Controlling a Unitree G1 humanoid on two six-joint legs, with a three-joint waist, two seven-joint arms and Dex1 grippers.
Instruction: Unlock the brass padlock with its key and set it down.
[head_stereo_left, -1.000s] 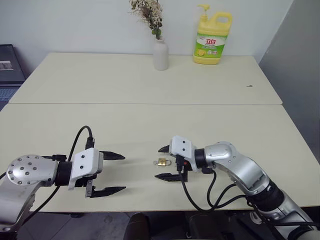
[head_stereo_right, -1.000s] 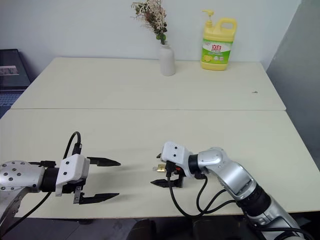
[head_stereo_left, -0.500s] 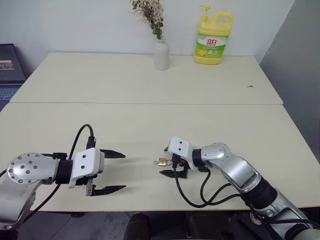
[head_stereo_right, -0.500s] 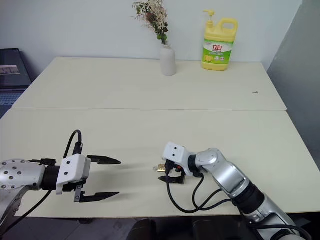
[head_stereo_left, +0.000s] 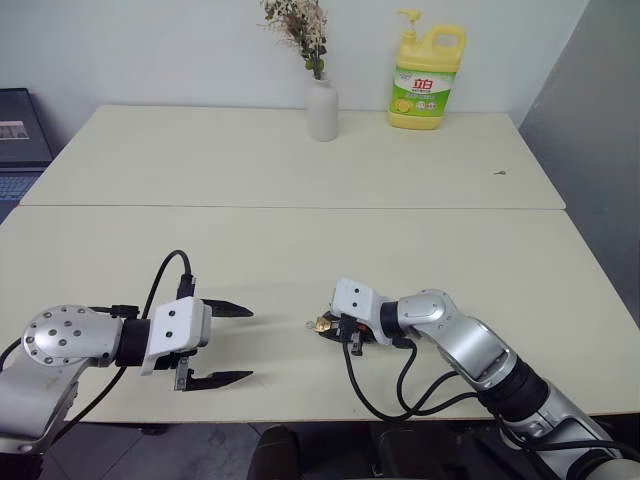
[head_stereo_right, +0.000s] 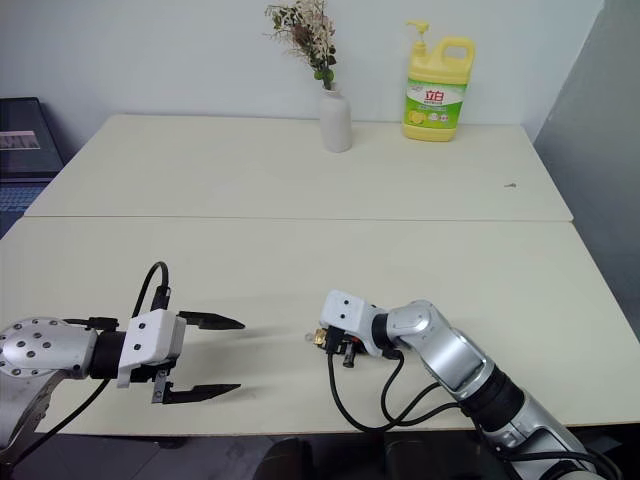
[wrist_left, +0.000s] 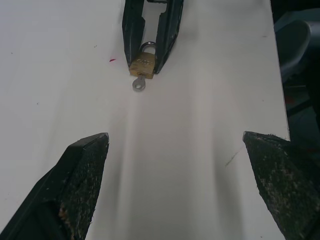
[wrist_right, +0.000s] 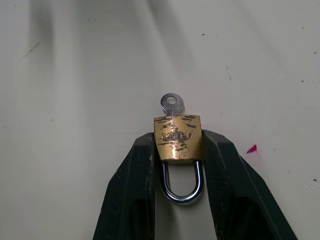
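Two pale tables (head_stereo_left: 300, 160) stand pushed together, with a thin line where they meet. At the far edge sit a white vase (head_stereo_left: 321, 110) with dry flowers and a yellow soap bottle (head_stereo_left: 426, 85). A white wall (head_stereo_left: 150, 50) is behind. A gray wall (head_stereo_left: 600, 140) is on the right. A dark laptop (head_stereo_left: 18, 140) sits far left.

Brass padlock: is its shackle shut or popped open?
Shut: in the right wrist view, the brass padlock shows both shackle legs entering the body, key inserted opposite.
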